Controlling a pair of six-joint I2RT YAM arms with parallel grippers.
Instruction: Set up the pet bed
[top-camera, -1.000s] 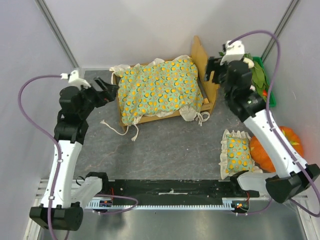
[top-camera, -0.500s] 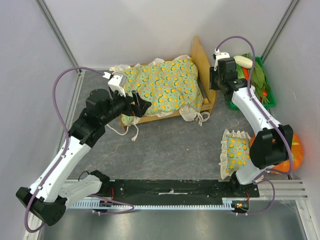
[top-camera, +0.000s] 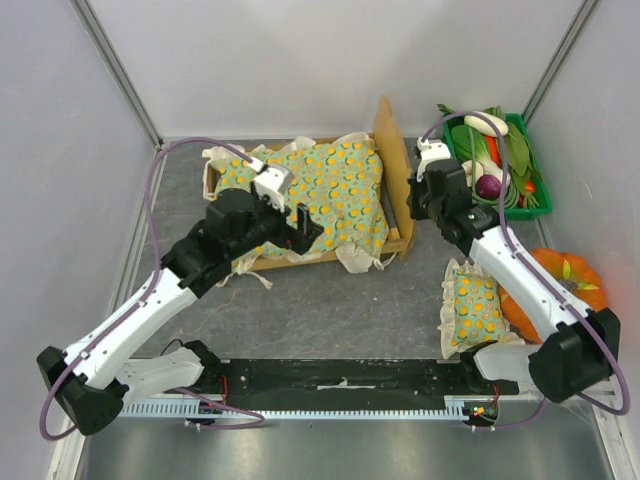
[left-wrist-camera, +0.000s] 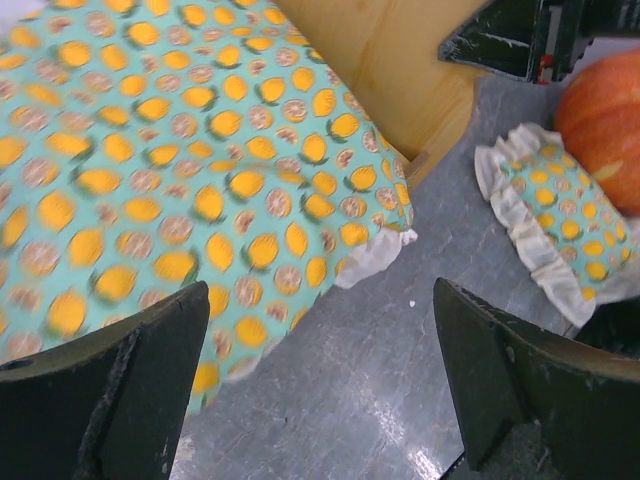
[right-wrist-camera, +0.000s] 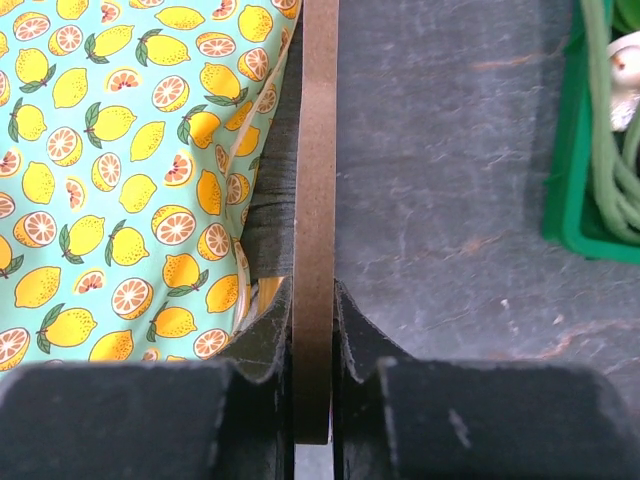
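The bed stands toward the back of the table, with a lemon-print blanket draped over it. The right gripper pinches the headboard by its thin edge, its 2 fingers pressed against the wood on either side. The left gripper hangs wide open over the blanket's near corner. A matching pillow lies on the table by the right arm, beside a pumpkin.
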